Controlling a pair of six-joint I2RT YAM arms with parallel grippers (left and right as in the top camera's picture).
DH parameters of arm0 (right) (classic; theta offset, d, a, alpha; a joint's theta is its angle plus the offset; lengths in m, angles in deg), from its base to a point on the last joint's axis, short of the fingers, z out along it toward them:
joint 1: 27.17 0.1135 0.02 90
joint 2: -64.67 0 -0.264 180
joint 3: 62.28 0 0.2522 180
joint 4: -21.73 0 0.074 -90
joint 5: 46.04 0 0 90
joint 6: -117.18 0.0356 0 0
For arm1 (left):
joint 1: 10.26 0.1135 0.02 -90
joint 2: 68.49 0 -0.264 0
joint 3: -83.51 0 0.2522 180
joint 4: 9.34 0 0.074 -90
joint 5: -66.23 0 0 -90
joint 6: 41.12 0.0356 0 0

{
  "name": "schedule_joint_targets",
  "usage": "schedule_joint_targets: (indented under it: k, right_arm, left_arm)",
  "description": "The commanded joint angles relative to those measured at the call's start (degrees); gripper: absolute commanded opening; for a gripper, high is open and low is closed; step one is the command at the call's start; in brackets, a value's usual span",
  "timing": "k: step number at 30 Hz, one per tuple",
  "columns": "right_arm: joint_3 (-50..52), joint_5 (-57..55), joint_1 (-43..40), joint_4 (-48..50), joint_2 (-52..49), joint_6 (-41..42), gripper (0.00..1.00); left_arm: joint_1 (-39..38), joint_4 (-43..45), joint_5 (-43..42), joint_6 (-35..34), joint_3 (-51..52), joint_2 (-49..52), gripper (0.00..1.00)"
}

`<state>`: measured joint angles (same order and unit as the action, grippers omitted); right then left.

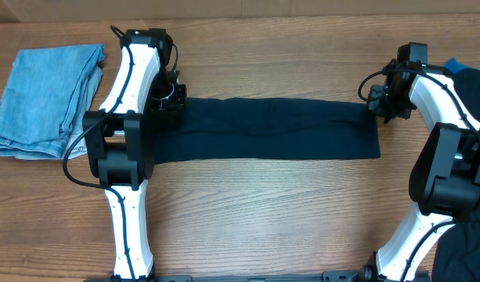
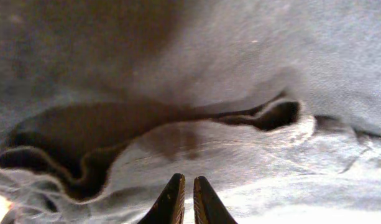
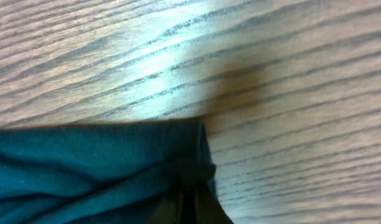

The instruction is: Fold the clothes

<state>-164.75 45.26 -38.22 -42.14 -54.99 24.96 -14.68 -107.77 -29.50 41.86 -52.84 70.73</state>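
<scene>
A dark navy garment (image 1: 271, 128) lies stretched in a long band across the middle of the table. My left gripper (image 1: 167, 95) is at its left end; in the left wrist view the fingers (image 2: 188, 186) are shut, just above the cloth (image 2: 252, 68), which fills the view with a curled hem fold. My right gripper (image 1: 378, 100) is at the right end. In the right wrist view its fingers (image 3: 189, 198) are shut on the bunched corner of the garment (image 3: 84, 168), which looks teal there, at table level.
A folded light-blue denim piece (image 1: 48, 98) lies at the far left. Another dark cloth (image 1: 467, 254) hangs at the bottom right, and a blue item (image 1: 463, 69) shows at the right edge. Bare wood (image 1: 263, 219) spreads in front of the garment.
</scene>
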Motion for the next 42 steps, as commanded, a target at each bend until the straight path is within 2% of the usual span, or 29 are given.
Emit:
schedule_joint_targets:
  k: [1, 6, 12, 19, 20, 21, 25, 27, 33, 35, 39, 41, 42]
  right_arm:
    - [0.2, -1.3, 0.0, 0.1, -0.1, -4.3, 0.04]
    - [0.2, -2.2, 0.0, -3.1, -0.1, -7.7, 0.04]
    - [0.2, -8.4, 0.0, -1.7, -0.1, -7.8, 0.04]
    - [0.2, -8.3, 0.0, -1.9, -0.1, -8.2, 0.04]
    - [0.2, -8.3, 0.0, -2.5, -0.1, -8.2, 0.13]
    - [0.1, -8.3, 0.0, -3.1, 0.0, -8.2, 0.17]
    - [-0.8, -8.4, 0.0, -5.0, 0.0, -8.1, 0.18]
    - [-2.4, -8.3, 0.0, -6.8, 0.0, -8.0, 0.21]
    - [-13.9, -6.9, 0.1, -16.6, 0.0, -2.6, 0.27]
    - [-17.0, -2.2, 0.2, -20.3, 0.0, -2.0, 0.27]
    - [-16.6, 3.2, 0.1, -24.2, 0.0, 0.0, 0.27]
    - [-15.8, 3.9, 0.1, -23.7, 0.0, 1.4, 0.24]
    - [-14.9, 4.0, 0.1, -21.9, 0.0, 1.4, 0.16]
  left_arm:
    - [0.0, -0.2, 2.2, 0.8, 0.2, 0.2, 0.10]
    - [0.0, -0.3, 4.9, 0.6, 0.2, 0.2, 0.10]
    - [0.0, -0.4, 6.3, 0.6, 0.2, 0.2, 0.10]
    - [0.6, -0.4, 6.8, 0.6, 0.2, 0.2, 0.11]
    - [0.7, -0.4, 6.8, 0.6, 0.2, 0.2, 0.11]
    - [0.9, -0.7, 6.8, 0.6, 0.2, 0.2, 0.11]
    - [1.7, -0.8, 6.8, 0.6, 0.2, 0.2, 0.12]
    - [1.9, -0.8, 6.8, 0.6, 0.2, 0.2, 0.11]
    - [1.9, -0.8, 6.8, 0.6, 0.2, 0.2, 0.12]
    - [1.9, -0.8, 6.8, 0.6, 0.2, 0.2, 0.13]
    - [1.9, -0.6, 6.7, 0.6, 0.2, 0.2, 0.15]
    - [1.9, -0.5, 6.5, 0.6, 0.2, 0.2, 0.15]
    - [1.9, -0.5, 6.3, 0.6, 0.2, 0.2, 0.15]
